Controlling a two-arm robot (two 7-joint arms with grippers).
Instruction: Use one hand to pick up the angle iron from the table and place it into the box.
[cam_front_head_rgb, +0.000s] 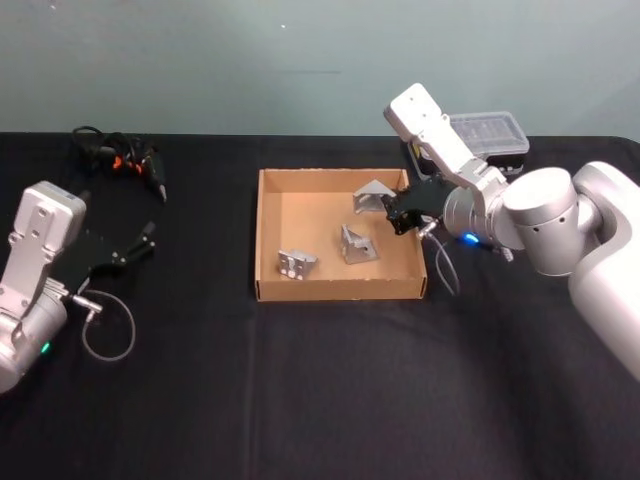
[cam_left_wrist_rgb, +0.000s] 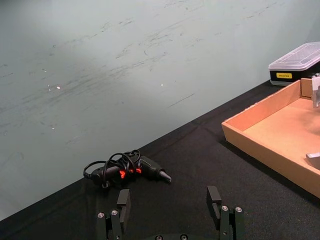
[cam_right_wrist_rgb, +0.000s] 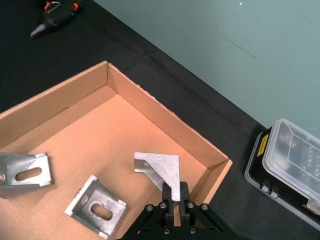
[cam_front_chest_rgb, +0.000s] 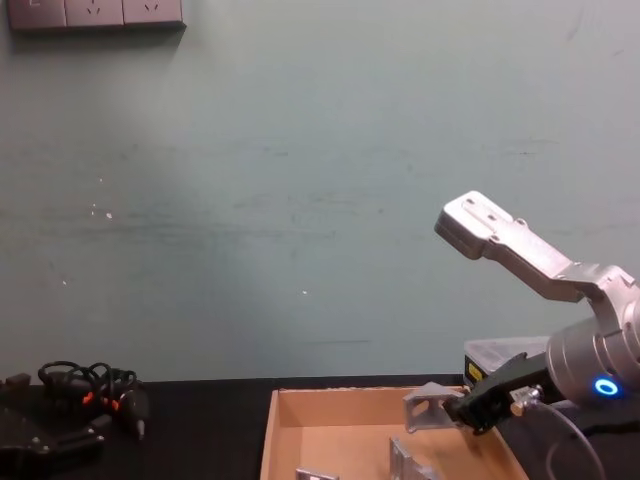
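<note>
The right gripper (cam_front_head_rgb: 398, 212) is clenched on one angle iron (cam_front_head_rgb: 373, 196), holding it by its edge low in the far right corner of the box (cam_front_head_rgb: 268, 243); in the chest view this angle iron (cam_front_chest_rgb: 430, 408) is low inside the box, at or near the floor of the box. In the right wrist view the two black fingers (cam_right_wrist_rgb: 170, 192) pinch the thin plate of the piece between them. Two other angle irons lie flat inside the box: one near the middle (cam_front_head_rgb: 356, 244) and one near the front left corner (cam_front_head_rgb: 297, 264), apart from each other. Behind the right arm, a plastic case (cam_front_head_rgb: 487, 134) with a clear lid stands on the table (cam_front_head_rgb: 320, 380). The left gripper (cam_front_head_rgb: 133, 247) rests low at the left side of the table, its fingers spread apart and holding nothing. A black glue gun with its cord wound round it lies at the far left of the table.
</note>
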